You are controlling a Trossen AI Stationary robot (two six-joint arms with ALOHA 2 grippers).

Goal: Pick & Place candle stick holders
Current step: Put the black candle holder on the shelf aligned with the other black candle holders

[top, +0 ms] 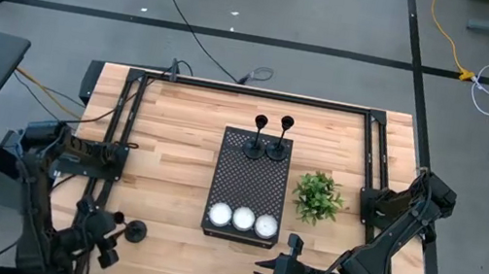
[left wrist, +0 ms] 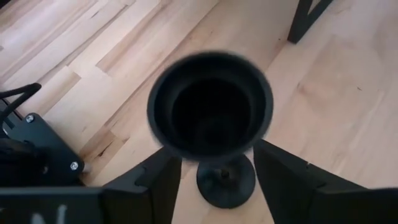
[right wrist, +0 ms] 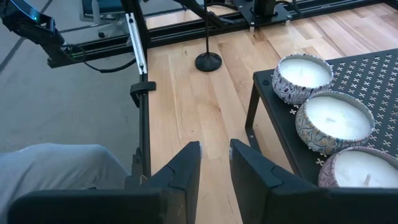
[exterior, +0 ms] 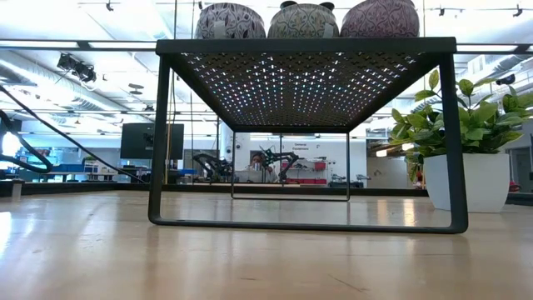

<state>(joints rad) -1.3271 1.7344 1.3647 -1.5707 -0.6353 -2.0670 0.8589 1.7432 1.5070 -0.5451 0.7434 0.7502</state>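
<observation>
Two black candle stick holders (top: pixel 256 145) (top: pixel 280 144) stand upright on the far end of the black perforated stand (top: pixel 249 182). A third holder (top: pixel 136 231) stands on its round base (left wrist: pixel 226 181) on the table near the front left; it also shows in the right wrist view (right wrist: pixel 208 60). My left gripper (top: pixel 117 235) is open. Its fingers (left wrist: pixel 155 180) stand on either side of the third holder's stem, below the cup top (left wrist: pixel 210 106), which hides the stem. My right gripper (top: pixel 279 264) is open and empty near the front edge, by the stand's near end.
Three white candles in patterned jars (top: pixel 243 219) sit on the stand's near end. A small green plant in a white pot (top: pixel 318 196) stands right of the stand. A black frame rail (top: pixel 252 92) runs along the table's far and side edges.
</observation>
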